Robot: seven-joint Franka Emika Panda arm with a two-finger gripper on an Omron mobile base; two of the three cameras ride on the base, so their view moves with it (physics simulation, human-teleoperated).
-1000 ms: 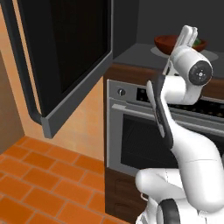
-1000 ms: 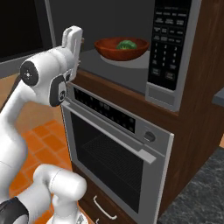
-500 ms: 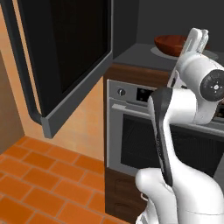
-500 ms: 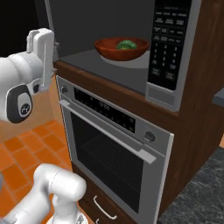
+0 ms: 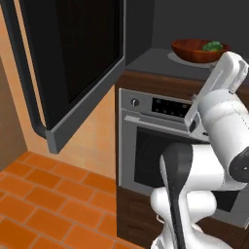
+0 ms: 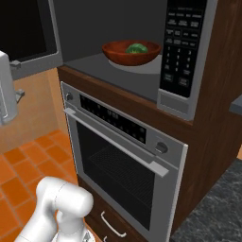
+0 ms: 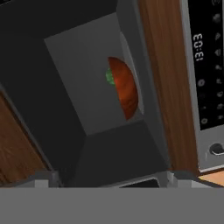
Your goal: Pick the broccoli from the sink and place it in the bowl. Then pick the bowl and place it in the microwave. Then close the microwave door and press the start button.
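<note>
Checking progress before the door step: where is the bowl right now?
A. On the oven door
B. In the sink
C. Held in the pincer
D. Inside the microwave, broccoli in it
D: the bowl sits on the microwave floor with the broccoli in it, door open.

The bowl (image 6: 131, 51) was reddish-brown, the broccoli (image 6: 136, 47) green, the microwave door (image 5: 73, 53) dark glass, the floor tiles (image 5: 44, 194) orange.

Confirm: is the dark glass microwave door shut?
No, the dark glass microwave door hangs wide open, leaving the reddish-brown wooden bowl exposed inside.
</note>
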